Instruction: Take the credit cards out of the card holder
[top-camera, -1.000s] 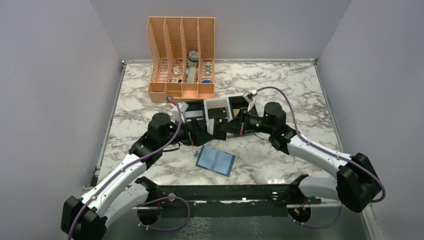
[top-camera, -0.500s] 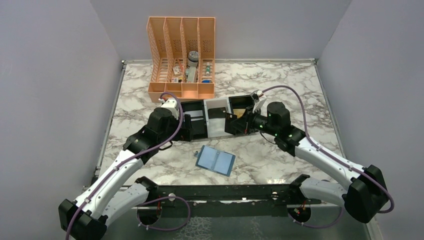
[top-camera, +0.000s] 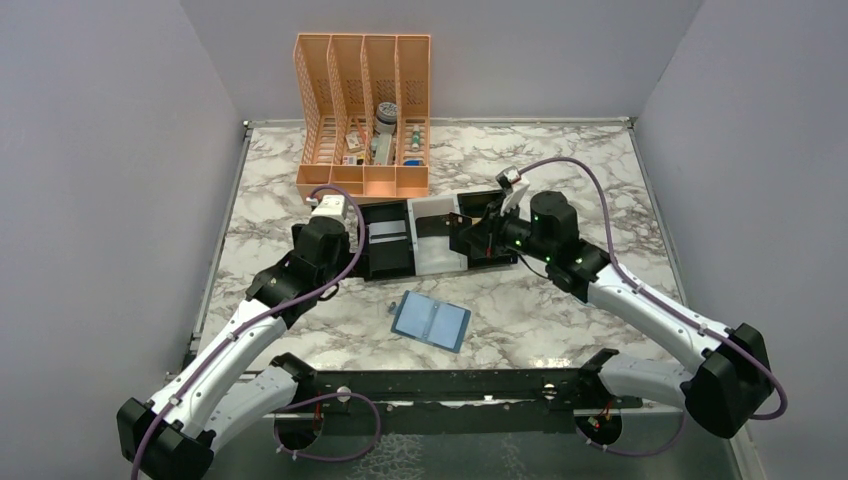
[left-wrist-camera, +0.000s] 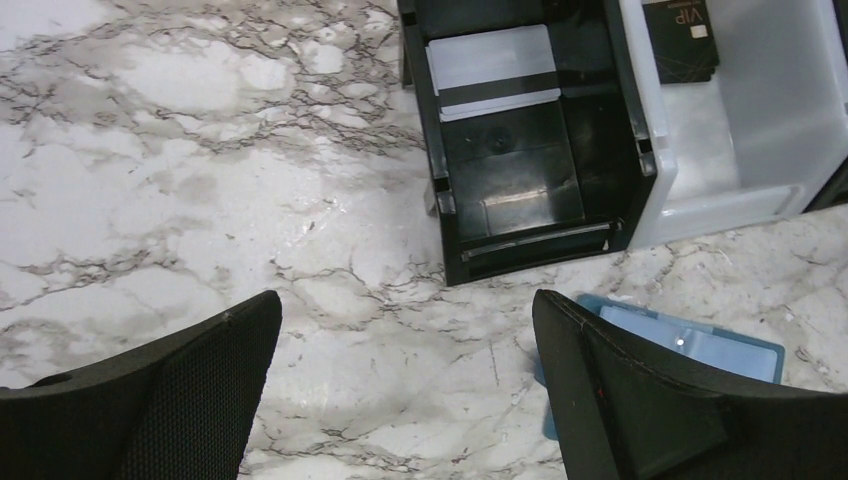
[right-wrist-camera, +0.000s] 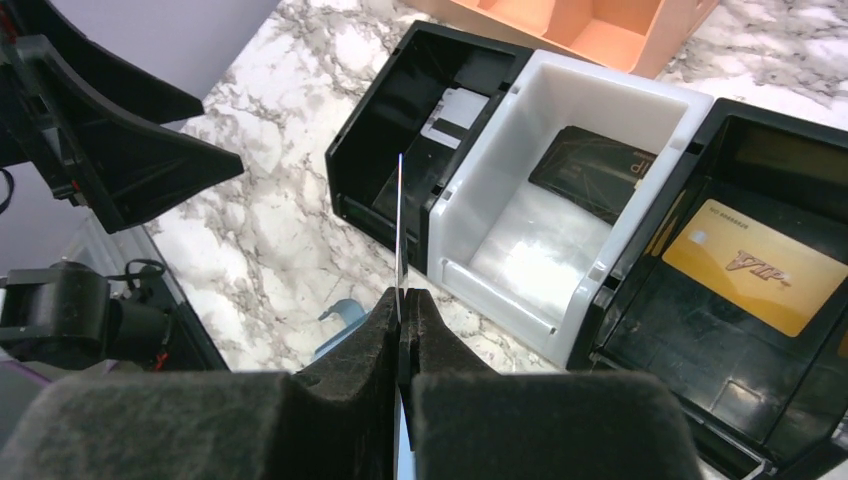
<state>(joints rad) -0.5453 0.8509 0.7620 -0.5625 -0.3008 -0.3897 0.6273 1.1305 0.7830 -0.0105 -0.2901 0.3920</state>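
Observation:
The light-blue card holder (top-camera: 431, 320) lies open and flat on the marble, in front of the three-compartment tray (top-camera: 436, 267). It also shows in the left wrist view (left-wrist-camera: 700, 345). My right gripper (right-wrist-camera: 402, 300) is shut on a thin card (right-wrist-camera: 399, 230) seen edge-on, held upright above the tray's front edge (top-camera: 465, 240). My left gripper (left-wrist-camera: 405, 305) is open and empty over bare marble, left of the holder and near the tray's left end (top-camera: 367, 252). In the tray lie a white striped card (left-wrist-camera: 492, 72), a black card (right-wrist-camera: 590, 170) and a gold card (right-wrist-camera: 755, 265).
An orange slotted file organizer (top-camera: 365, 110) with small items stands behind the tray. Grey walls close in the table on three sides. A black rail (top-camera: 450, 385) runs along the near edge between the arm bases.
The two grippers have drawn apart. The left gripper has pulled back to the left. The right gripper has moved back and right over the tray, still holding the card.

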